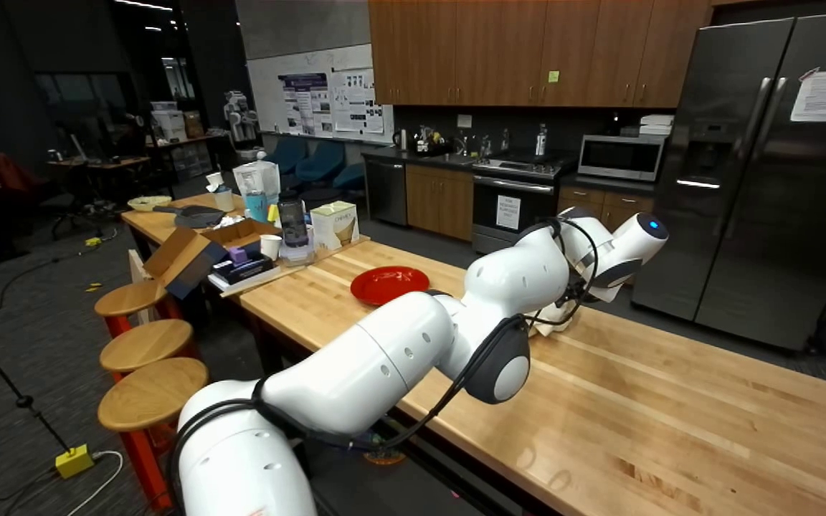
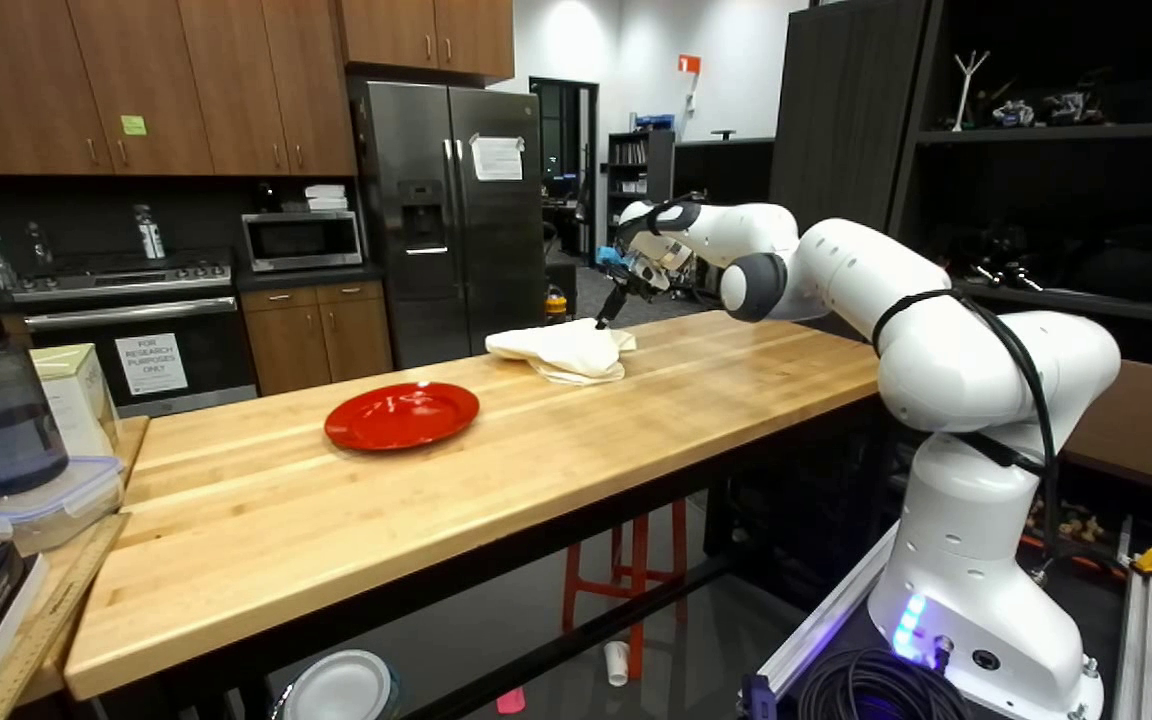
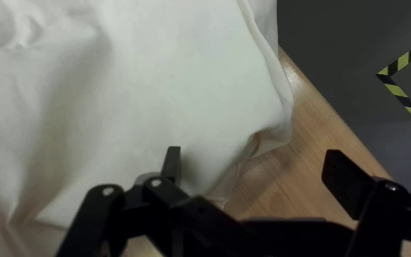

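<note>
In both exterior views, a red plate (image 2: 402, 416) lies on the bench (image 2: 356, 530), and to its right sits a crumpled white cloth (image 2: 561, 350). The jaws stand wide, well apart from the plate, one side over the cloth, the other over the bench beside it; whether they touch the fabric is hard to tell. Left of the plate crowd a carton (image 1: 334, 226), a see-through jug (image 1: 292, 221), a paper cup (image 1: 269, 246) and an open cardboard box (image 1: 179, 254). In an exterior view the arm (image 1: 377, 351) passes close to the plate and hides part of the cloth, which runs out of the wrist view.
</note>
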Motion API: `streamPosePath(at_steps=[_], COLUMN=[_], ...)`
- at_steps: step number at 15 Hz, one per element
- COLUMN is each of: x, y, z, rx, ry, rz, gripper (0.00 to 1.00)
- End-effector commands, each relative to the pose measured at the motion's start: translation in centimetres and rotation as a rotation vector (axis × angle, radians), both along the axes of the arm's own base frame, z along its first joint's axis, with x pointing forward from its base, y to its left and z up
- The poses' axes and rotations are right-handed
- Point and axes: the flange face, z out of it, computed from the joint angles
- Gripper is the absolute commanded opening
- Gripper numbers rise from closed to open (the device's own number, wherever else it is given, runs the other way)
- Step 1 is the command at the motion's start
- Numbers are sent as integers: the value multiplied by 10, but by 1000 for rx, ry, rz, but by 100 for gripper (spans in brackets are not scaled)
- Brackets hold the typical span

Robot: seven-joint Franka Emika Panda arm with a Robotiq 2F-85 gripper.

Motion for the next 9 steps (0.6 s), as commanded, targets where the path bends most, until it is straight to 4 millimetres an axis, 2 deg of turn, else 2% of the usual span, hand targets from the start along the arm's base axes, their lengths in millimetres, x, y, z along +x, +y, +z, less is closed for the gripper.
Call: streamPosePath(at_steps=[1, 6, 7, 8, 9], x=[-2, -6, -6, -7, -7], y=[-1, 2, 4, 2, 2], z=[-1, -10, -11, -9, -10], rx=[57, 130, 147, 153, 161], ry=[47, 94, 101, 101, 103], rz=[-76, -90, -89, -89, -89], gripper=[100, 100, 97, 73, 72])
